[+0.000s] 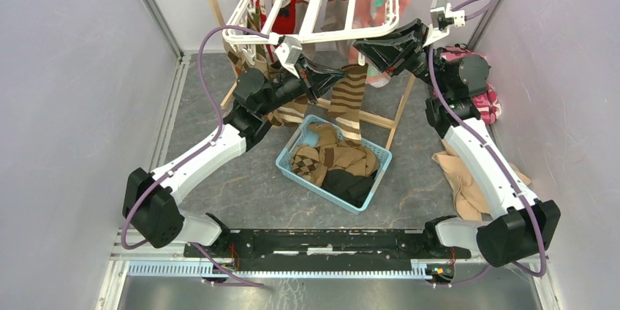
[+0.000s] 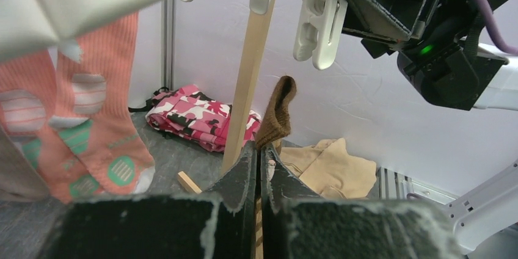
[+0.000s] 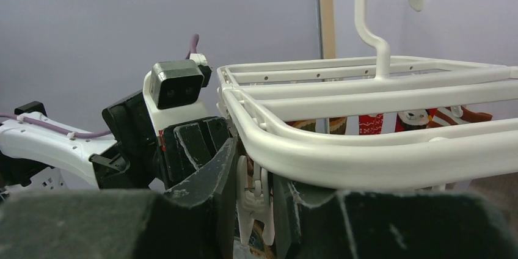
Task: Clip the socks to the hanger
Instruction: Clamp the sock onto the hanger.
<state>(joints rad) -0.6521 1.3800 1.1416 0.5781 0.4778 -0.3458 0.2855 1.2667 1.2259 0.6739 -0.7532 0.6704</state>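
Socks (image 1: 322, 160) lie heaped in the light blue basket (image 1: 383, 169) on my top view. Most are brown and tan argyle, with a black one at the near corner and a bit of teal at the far one. The basket is a slotted rectangular plastic tub, set askew on the grey floor between my two arms.

More socks, red, pink and orange, dangle under the hanger (image 3: 379, 161). It is a white rack of smooth round tubes with crossbars, hooked on a bar of the light wooden stand (image 1: 398, 116) at the far end.

My left gripper (image 2: 261, 155) is clenched on the cuff of a brown striped sock (image 1: 349, 101). The rest of that sock drops from the fingers, and its lower end reaches the heap in the basket. My right gripper (image 3: 253, 176) grasps one white clip (image 3: 251, 210) hanging under the hanger's near rim, with a black finger against each side of it.

The top view buries that contact behind the arm, but both wrist cameras show it to me. The left wrist camera gives me the knitted cuff poking up between the worn fingers, below the clip and apart from it. It also shows a ribbed orange sock (image 2: 91, 131) with green circles hanging at the left. Past the stand's post, a pink camouflage cloth (image 2: 195, 115) and a plain beige cloth (image 2: 330, 167) lie crumpled on the floor by the wall.
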